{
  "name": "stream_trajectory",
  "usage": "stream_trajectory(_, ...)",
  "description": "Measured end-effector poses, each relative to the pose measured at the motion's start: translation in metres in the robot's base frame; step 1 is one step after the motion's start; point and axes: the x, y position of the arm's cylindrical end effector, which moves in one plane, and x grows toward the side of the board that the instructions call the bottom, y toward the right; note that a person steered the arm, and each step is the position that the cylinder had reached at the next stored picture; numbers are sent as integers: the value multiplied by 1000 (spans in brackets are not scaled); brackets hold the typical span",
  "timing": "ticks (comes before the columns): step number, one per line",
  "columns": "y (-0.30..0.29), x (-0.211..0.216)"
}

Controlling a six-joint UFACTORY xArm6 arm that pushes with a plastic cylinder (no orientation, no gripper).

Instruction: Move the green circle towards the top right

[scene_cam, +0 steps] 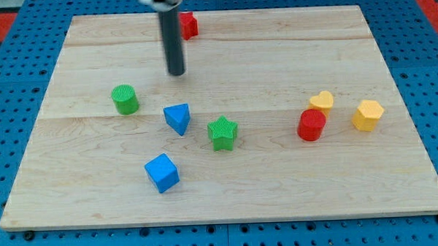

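The green circle [125,99] stands on the wooden board at the view's left of centre. My tip [175,72] rests on the board above and to the right of the green circle, a short gap away and not touching it. The rod rises straight up to the view's top and partly hides a red block [189,25] behind it.
A blue triangle [178,118] lies right of the green circle, with a green star [222,132] beyond it and a blue cube [161,172] below. At the right stand a red cylinder [311,125], a yellow heart [321,102] and a yellow hexagon [368,115]. The board [229,203] lies on blue pegboard.
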Motion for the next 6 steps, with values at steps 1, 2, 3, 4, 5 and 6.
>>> stream_trajectory(1, -76, 9)
stream_trajectory(2, -127, 17)
stream_trajectory(3, -115, 60)
stream_trajectory(4, -87, 79)
stream_trajectory(5, -99, 60)
stream_trajectory(6, -85, 47)
